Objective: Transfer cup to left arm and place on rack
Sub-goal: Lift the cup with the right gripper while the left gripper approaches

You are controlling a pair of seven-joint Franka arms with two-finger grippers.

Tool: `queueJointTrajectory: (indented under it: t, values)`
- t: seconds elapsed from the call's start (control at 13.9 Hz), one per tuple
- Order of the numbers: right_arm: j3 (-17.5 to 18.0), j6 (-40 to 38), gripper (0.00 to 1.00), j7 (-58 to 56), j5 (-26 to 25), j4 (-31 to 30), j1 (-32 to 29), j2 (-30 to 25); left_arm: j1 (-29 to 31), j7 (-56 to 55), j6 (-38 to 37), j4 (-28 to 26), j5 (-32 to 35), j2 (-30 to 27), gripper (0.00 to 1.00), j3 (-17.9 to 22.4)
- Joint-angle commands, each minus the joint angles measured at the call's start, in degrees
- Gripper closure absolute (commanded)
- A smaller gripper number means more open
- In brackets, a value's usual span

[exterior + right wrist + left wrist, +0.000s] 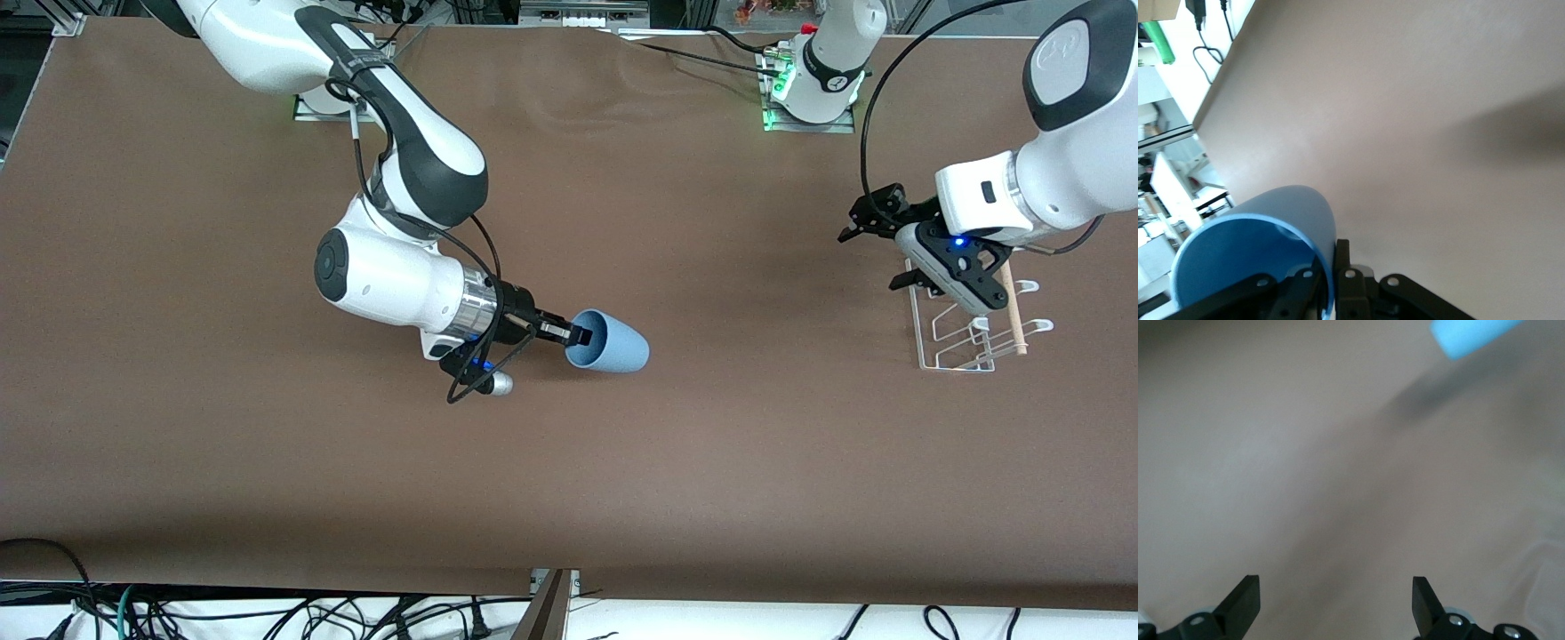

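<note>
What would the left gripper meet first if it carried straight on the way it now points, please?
Probably only bare table: the left gripper, open above the rack, faces empty brown surface. The cup sits off that line at the view's edge.

Right arm: reaching high over mid-table, wrist tilted; right gripper pinching the cup rim, 1 finger inside, 1 outside. Left arm: waiting raised, left gripper holding its 2 fingers spread.

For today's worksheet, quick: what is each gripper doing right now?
Right gripper: shut on the cup rim.
Left gripper: open, holding nothing, beside the rack.
</note>
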Motion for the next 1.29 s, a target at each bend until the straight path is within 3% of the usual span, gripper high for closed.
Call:
queueJointTrajectory:
  t: [0.0, 0.36, 0.65, 1.22]
  values:
    - [1.6, 0.1, 1.00, 0.8, 3.9, 2.3, 0.8, 0.9, 0.1, 11.1, 3.4, 2.0, -4.6, 3.3, 0.00, 0.1]
    - [4.8, 0.1, 1.00, 2.4, 4.3, 2.8, 0.8, 1.0, -2.9, 24.0, 10.7, 2.0, -12.1, 5.0, 0.00, -0.2]
    - [5.5, 0.1, 1.00, 3.5, 7.7, 4.1, 0.8, 0.9, -6.0, 35.9, 12.8, 1.4, -19.4, 7.4, 0.00, -0.2]
    - [5.6, 0.1, 1.00, 3.5, 8.9, 4.1, 0.8, 0.8, -11.9, 37.6, 22.4, 1.8, -21.0, 8.7, 0.00, -0.3]
